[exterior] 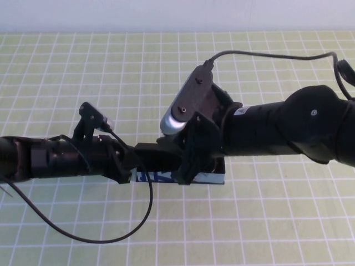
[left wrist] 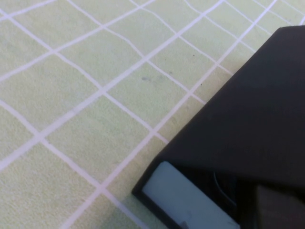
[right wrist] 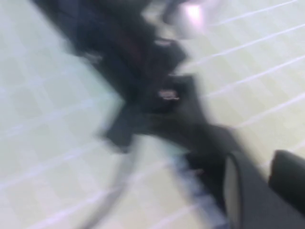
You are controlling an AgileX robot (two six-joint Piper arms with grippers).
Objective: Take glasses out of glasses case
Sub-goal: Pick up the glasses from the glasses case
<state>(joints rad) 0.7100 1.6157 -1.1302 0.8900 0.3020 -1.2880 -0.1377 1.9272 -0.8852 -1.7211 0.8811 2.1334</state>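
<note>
- Long matte black glasses case (exterior: 213, 178) with white-blue printed front lies on green checked cloth (exterior: 266, 221).
- Left gripper (exterior: 145, 160) meets the case's left end; grip indeterminate.
- Right gripper (exterior: 191, 169) hangs over the case; its view is blurred, fingers apparently apart.

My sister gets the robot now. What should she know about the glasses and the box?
Left gripper: at the glasses case's left end; fingers hidden.
Right gripper: down over the middle of the case; its fingers cannot be made out either.
Glasses case: on the checked table, mostly covered by both arms, printed front facing the robot.
Glasses: not visible anywhere.
Done: both arms have reached the case.
Left: holding the case steady, probably.
</note>
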